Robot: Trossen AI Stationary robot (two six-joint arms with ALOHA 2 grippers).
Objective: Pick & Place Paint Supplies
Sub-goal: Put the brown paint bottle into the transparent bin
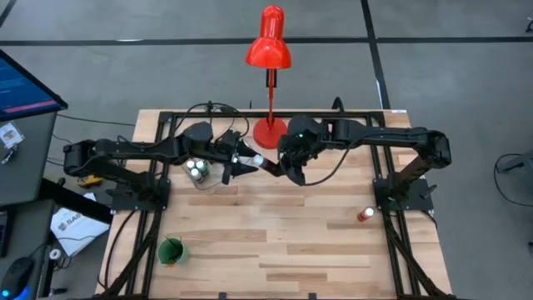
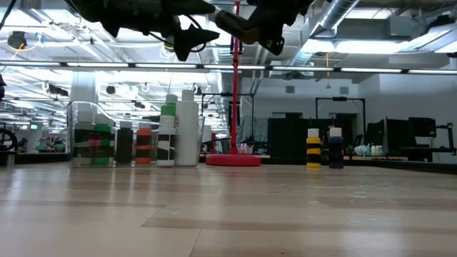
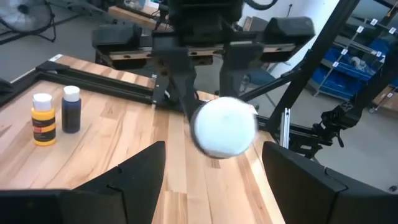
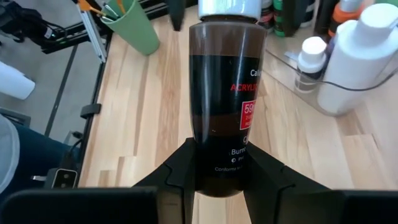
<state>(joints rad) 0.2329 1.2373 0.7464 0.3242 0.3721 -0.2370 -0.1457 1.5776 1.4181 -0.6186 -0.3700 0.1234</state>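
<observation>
A brown paint bottle (image 4: 224, 81) with a white cap (image 3: 224, 126) is held in the air over the table's far middle by my right gripper (image 1: 290, 171), which is shut on it. The bottle (image 1: 268, 164) lies roughly level, cap toward my left gripper (image 1: 241, 162). That gripper is open, and its fingers (image 3: 146, 171) stand on either side of the cap without touching it. A clear container (image 1: 198, 172) just left of the grippers holds several paint bottles standing upright. A green cup (image 1: 171, 250) with brushes stands near the table's near left edge. My right gripper pinches the brown bottle between its two fingers (image 4: 180, 168) at the bottle's bottom end (image 4: 217, 177), opposite the cap. The fingers reach along the bottle from the table's right. The bottle is lifted clear of the table and sticks out past the fingertips toward the left gripper.
The red desk lamp (image 1: 268, 50) stands with its base (image 2: 232, 160) at the far edge, just behind the grippers. A yellow bottle (image 2: 313, 148) and a dark blue bottle (image 2: 335, 148) stand near the right arm's base. Bare wood lies across the table's near half.
</observation>
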